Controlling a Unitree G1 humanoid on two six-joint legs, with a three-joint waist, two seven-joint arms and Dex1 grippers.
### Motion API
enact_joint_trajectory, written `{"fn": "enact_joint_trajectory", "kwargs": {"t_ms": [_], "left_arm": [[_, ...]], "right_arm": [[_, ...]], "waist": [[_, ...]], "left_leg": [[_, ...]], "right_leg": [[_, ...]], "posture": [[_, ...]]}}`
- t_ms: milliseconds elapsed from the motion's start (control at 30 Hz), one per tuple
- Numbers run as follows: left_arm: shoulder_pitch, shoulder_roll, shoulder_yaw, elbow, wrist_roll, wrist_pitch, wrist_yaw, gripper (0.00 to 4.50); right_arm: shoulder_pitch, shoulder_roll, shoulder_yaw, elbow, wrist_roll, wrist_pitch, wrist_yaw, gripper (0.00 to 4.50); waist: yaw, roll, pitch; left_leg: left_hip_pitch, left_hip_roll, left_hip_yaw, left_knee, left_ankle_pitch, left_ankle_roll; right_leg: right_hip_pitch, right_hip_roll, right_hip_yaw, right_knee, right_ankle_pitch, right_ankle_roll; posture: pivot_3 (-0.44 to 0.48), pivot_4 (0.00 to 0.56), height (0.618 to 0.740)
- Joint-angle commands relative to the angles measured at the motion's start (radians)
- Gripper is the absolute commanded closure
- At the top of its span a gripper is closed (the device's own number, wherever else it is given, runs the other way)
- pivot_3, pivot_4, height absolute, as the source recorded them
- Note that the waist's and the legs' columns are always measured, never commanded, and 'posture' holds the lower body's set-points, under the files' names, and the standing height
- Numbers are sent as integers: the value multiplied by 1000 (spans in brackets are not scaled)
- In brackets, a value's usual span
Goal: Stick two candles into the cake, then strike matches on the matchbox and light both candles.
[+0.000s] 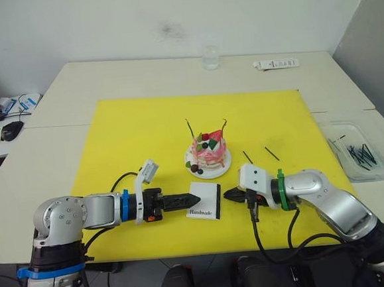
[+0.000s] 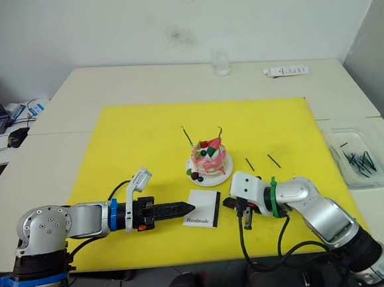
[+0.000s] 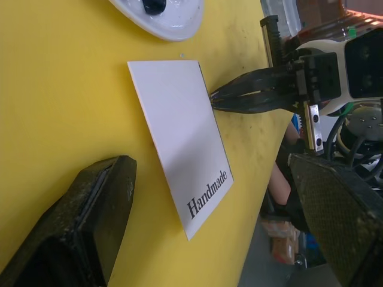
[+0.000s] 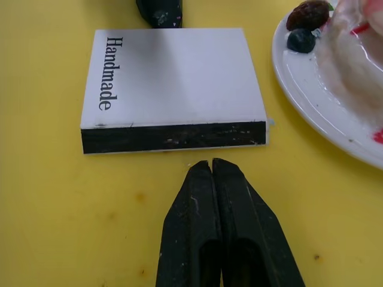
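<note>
Low on the yellow mat (image 1: 144, 130), the right pincer (image 4: 209, 164) has its black ridged fingers pressed together, tips just short of the matchbox (image 1: 204, 200) and its black striking strip. The left pincer (image 1: 195, 199), spread wide, points at the flat white box's left side. Beyond, two candles (image 1: 189, 128) stand in the pink layered cake (image 1: 208, 152).

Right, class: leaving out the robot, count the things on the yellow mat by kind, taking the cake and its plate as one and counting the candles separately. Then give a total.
Candles: 2
Cake: 1
Matches: 2
Matchbox: 1
Total: 6
</note>
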Motion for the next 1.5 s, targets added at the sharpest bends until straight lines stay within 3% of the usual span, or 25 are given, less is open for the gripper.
{"fn": "enact_joint_trajectory", "kwargs": {"t_ms": [33,333,1067,1500], "left_arm": [[31,-18,-22,-2,19,13,10,0],[54,-41,-14,-27,29,3,14,0],[76,-56,3,-49,29,-1,29,0],[91,-60,5,-57,53,-21,37,4020]], "right_arm": [[-30,26,21,16,-16,-7,14,4447],[-73,99,35,29,-12,11,38,4447],[-62,155,28,19,-1,5,48,4447],[-59,180,23,6,10,39,39,4500]], "waist": [[0,0,0],[1,0,-1],[1,0,-1],[0,0,-1]], "left_leg": [[0,0,0,0,0,0],[0,0,0,0,0,0],[0,0,0,0,0,0],[0,0,0,-1,0,0]], "right_leg": [[0,0,0,0,0,0],[0,0,0,0,0,0],[0,-1,0,0,0,0],[0,-1,0,-1,0,0]], "posture": [[0,150,740],[0,150,740],[0,150,740],[0,150,740]]}}
